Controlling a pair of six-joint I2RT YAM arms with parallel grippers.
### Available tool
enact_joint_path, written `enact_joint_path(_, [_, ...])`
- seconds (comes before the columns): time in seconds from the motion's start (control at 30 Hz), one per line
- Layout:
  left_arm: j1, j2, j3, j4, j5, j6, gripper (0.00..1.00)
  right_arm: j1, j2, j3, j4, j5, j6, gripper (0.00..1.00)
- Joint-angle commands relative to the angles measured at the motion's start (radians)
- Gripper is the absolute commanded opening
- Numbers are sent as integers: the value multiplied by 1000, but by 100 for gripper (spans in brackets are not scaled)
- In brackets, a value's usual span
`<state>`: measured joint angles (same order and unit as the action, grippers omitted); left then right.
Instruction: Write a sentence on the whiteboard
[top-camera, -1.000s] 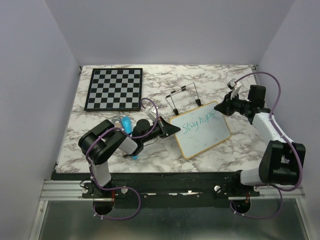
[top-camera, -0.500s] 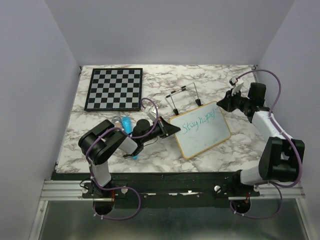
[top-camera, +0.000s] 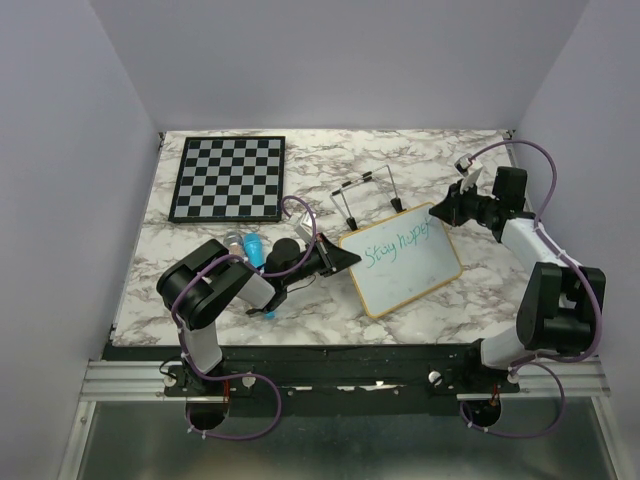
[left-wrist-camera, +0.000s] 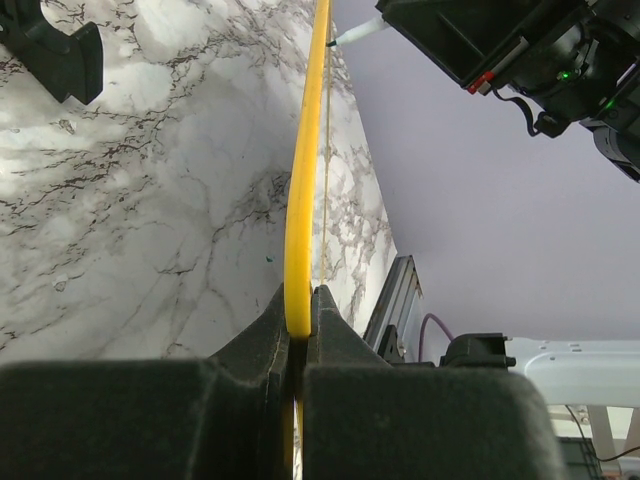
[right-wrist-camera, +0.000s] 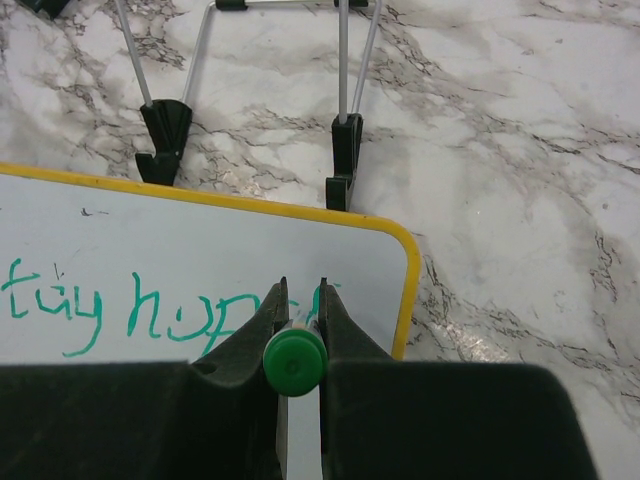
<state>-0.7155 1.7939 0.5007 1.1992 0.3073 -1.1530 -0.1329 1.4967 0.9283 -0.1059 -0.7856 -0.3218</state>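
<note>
The left hand (left-wrist-camera: 298, 305) clamps the whiteboard (top-camera: 415, 275) edge to steady it; the right hand (right-wrist-camera: 300, 300) grips the green marker (right-wrist-camera: 293, 364) over the sentence (top-camera: 398, 243)

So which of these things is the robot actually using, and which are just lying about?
In use: whiteboard, its edge clamped by the left gripper; green writing on it; green marker, held in the right gripper.
Lying about: chessboard; wire stand; blue object by the left arm.

End of green writing (right-wrist-camera: 150, 315) hidden behind marker (right-wrist-camera: 293, 363), whiteboard (right-wrist-camera: 230, 250) cut off at left edge, blue thing (top-camera: 254, 247) half behind left arm (top-camera: 215, 285)
</note>
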Motion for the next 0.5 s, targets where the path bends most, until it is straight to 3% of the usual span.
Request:
enact_joint_path(0.0, [-2,-2,7,53,23,30,0,-4,26,27,-5,-29,6,1])
enact_joint_path(0.47, [-2,1,4,59,23,29,0,-1,-15,1,57,97,43,0])
